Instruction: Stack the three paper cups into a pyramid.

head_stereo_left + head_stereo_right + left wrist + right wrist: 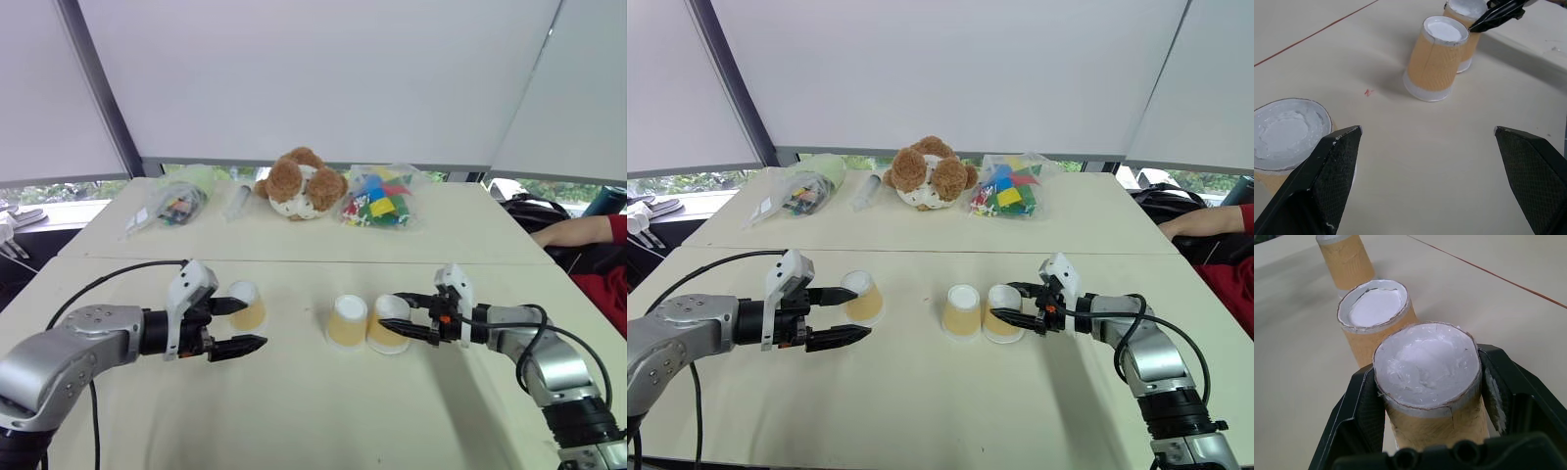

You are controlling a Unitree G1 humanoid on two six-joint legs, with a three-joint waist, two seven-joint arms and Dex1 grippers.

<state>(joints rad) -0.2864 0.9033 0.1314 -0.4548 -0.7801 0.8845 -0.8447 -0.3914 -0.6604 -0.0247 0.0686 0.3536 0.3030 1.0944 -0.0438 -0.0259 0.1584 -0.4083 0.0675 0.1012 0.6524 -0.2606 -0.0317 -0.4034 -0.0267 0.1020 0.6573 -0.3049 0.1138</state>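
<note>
My right gripper point(1425, 431) is clamped on the right cup point(1427, 377), which touches the middle cup point(347, 320). My left gripper point(245, 325) gapes wide beside the left cup point(245, 305); my left wrist view shows that cup against one finger point(1317, 186), not between them.

I am working in what is looking like a test room or lab set up by a window: two plain cream tables point(294, 411) are standing pushed together across the middle of the frame, with white blinds point(323, 78) hanging across the top. Along the far table, upper centre, a brown teddy bear point(301, 183) is sitting between clear bags of small coloured objects point(378, 201), looking like test props. A person's red-sleeved arm point(588, 233) is resting at the right edge.
</note>
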